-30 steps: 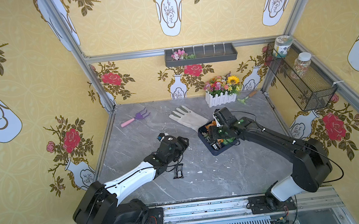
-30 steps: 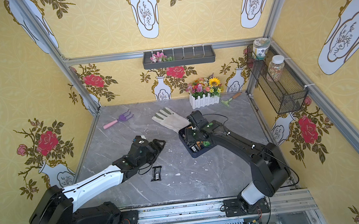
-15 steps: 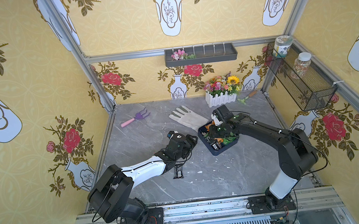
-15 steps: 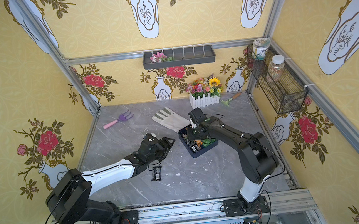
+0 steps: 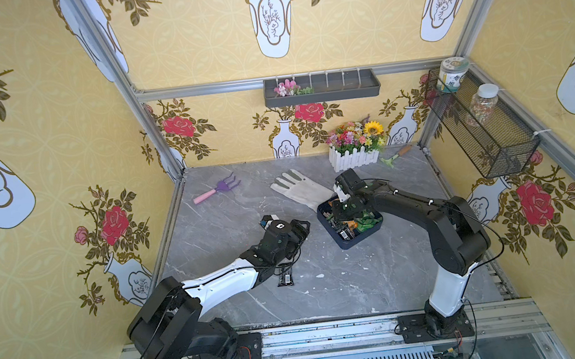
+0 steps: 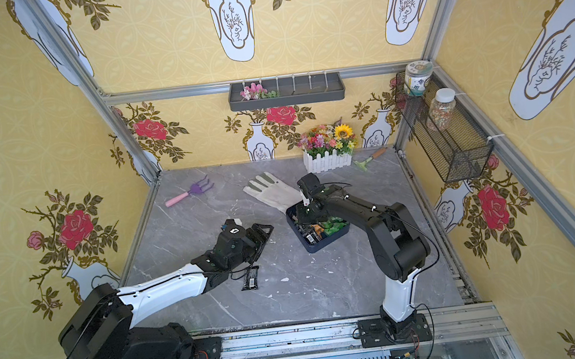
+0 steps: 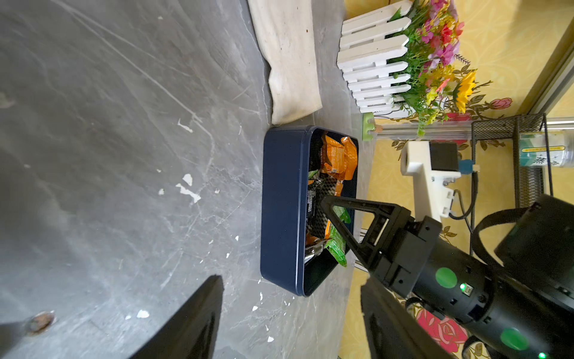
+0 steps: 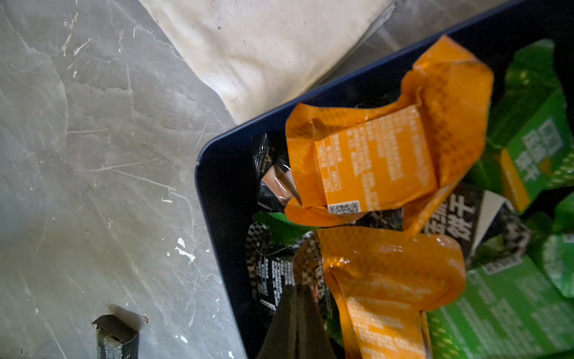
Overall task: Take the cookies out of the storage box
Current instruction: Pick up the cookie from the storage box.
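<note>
The box point(image 7: 279, 211) sits on the table point(image 5: 362, 281), just beside the cuff of the glove point(image 5: 301, 188). Green, orange and black cookies point(image 8: 372, 164) lie heaped inside it. The right pincer point(image 8: 296, 298) is closed, its tips down among them; I cannot tell whether it pinches one. The left pincer point(image 6: 262, 231) hangs open above the table, left of the box. One black packet point(image 5: 285, 279) lies on the table under the left arm.
</note>
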{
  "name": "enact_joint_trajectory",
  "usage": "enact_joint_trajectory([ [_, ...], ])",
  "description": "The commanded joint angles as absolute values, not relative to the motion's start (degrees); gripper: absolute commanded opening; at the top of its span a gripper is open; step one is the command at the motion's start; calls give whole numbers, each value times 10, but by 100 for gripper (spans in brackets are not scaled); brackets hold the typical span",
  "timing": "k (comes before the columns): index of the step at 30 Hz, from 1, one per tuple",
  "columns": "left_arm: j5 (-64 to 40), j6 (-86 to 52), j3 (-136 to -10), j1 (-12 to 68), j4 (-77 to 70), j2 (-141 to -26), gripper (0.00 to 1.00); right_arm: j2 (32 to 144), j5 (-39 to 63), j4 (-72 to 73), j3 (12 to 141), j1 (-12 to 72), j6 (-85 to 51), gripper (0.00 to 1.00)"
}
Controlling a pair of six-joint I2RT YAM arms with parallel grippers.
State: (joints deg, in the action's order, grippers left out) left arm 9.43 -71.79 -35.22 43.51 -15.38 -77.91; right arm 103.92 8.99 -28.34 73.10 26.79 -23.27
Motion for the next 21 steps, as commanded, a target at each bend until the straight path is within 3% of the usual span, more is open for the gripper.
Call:
enact_joint_trajectory([
  [1,107,-711,-349,434,-160,-773,75,1024,78,-280,725,269,-227,3],
  [15,99,-680,-324,393,-164,-728,74,909,79,-309,720,263,-223,0],
  [21,114,-684,-302,370,-136,-683,74,852,146,-249,674,292,-306,0],
])
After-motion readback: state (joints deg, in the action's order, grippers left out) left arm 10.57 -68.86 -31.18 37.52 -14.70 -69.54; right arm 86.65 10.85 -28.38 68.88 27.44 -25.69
